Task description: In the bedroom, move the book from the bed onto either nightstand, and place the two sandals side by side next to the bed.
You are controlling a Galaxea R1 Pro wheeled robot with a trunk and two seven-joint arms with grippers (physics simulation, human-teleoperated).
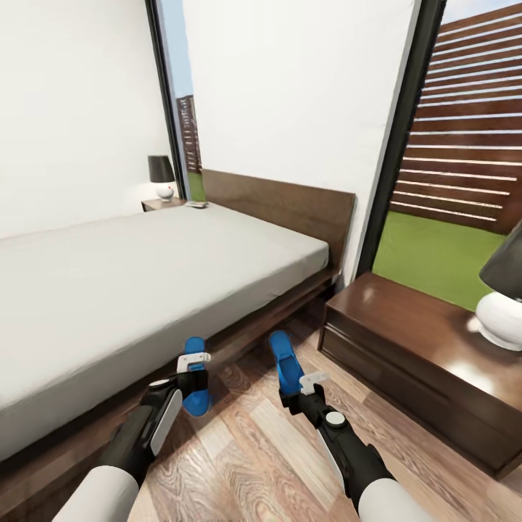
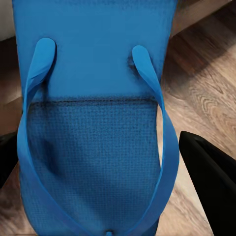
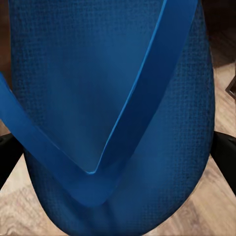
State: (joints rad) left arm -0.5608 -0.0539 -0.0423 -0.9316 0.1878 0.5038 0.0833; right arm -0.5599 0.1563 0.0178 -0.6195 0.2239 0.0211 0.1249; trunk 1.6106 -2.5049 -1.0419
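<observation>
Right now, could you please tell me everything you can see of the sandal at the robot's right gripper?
The right-hand sandal is a bright blue flat flip-flop with a finely textured footbed and a smooth V-shaped strap, looking like rubber or foam. It points lengthwise toward the bed, over the wood-plank floor beside the nightstand. The right gripper is at its near end, dark fingers flanking it; the sandal is gripped and held off the floor. It lies apart from the other sandal.

Bedroom: bed, nightstand, lamp
</observation>
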